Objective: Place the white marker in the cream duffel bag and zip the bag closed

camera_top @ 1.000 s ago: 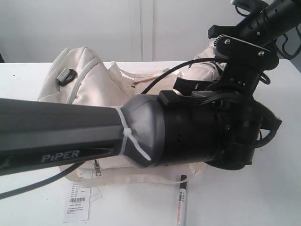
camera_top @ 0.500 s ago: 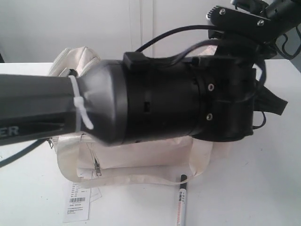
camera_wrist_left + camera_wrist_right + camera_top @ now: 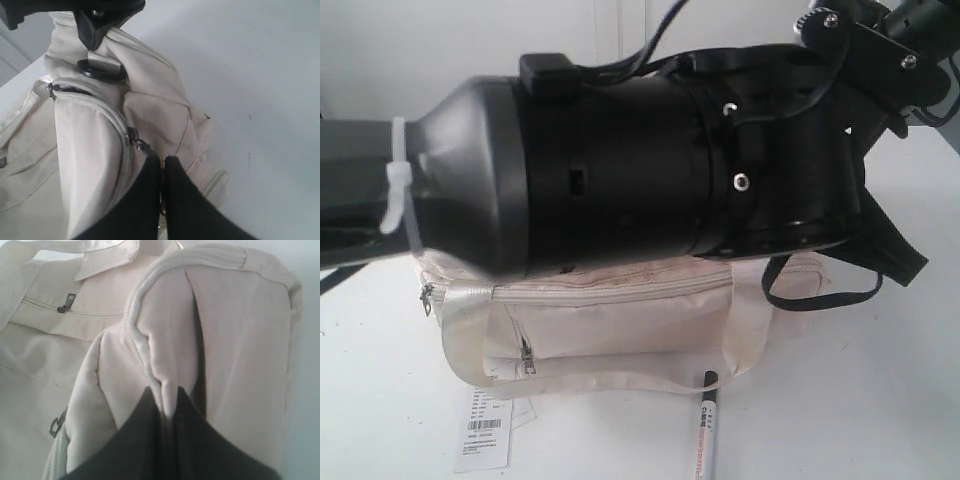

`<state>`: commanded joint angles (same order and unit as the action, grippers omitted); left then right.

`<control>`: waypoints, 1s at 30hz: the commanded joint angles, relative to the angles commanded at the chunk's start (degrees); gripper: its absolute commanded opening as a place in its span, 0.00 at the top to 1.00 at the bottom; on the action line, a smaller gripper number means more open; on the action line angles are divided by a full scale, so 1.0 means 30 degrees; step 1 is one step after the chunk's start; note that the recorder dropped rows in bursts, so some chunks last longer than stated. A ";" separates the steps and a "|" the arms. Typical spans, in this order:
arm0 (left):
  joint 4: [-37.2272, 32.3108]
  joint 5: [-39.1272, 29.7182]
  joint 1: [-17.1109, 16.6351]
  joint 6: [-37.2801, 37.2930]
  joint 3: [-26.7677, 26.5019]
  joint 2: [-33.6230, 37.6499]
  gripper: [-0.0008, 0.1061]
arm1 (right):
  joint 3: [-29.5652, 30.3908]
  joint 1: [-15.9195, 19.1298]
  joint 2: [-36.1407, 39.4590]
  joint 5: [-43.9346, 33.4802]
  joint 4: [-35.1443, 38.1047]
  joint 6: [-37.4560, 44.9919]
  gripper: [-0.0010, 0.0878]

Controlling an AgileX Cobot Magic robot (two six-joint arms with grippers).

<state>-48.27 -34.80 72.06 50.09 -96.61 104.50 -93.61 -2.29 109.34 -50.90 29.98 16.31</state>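
Observation:
The cream duffel bag (image 3: 620, 320) stands on the white table, its top hidden in the exterior view by my left arm (image 3: 620, 180). The white marker (image 3: 707, 430), with red print and a black cap, lies on the table just in front of the bag, touched by neither gripper. My left gripper (image 3: 163, 159) is shut on the gold zipper charm (image 3: 161, 167) beside the curved top zipper (image 3: 117, 120). My right gripper (image 3: 169, 397) is shut on a fold of the bag's cream fabric (image 3: 170, 355) at one end.
A white paper barcode tag (image 3: 485, 425) lies at the table's front left, next to the bag. A front pocket zip pull (image 3: 527, 358) hangs on the bag's face. A black cable loop (image 3: 820, 295) dangles at the bag's right end.
In the exterior view my left arm has swung up and left across the bag. It now covers the bag's whole top. The marker and tag have not moved.

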 joint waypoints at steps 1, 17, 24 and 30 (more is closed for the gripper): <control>0.0076 0.0000 0.0000 -0.0146 0.0000 -0.0166 0.99 | 0.0000 0.0000 0.0000 0.0000 0.0000 0.0000 0.99; 0.2530 -0.1211 0.0000 -0.3434 0.0000 -0.0772 0.99 | 0.0000 0.0000 0.0000 0.0000 -0.0083 -0.0013 0.99; 0.3538 -0.1885 0.0000 -0.4877 0.0000 -0.1155 0.99 | 0.0000 0.0000 0.0000 0.0000 -0.0083 -0.0013 0.99; 0.4161 -0.2207 0.0000 -0.5532 0.0000 -0.1244 0.99 | 0.0000 0.0000 0.0000 0.0000 -0.0083 -0.0013 0.99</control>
<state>-35.79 -41.42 72.06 33.50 -96.61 100.77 -93.61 -2.29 109.34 -50.90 29.73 16.27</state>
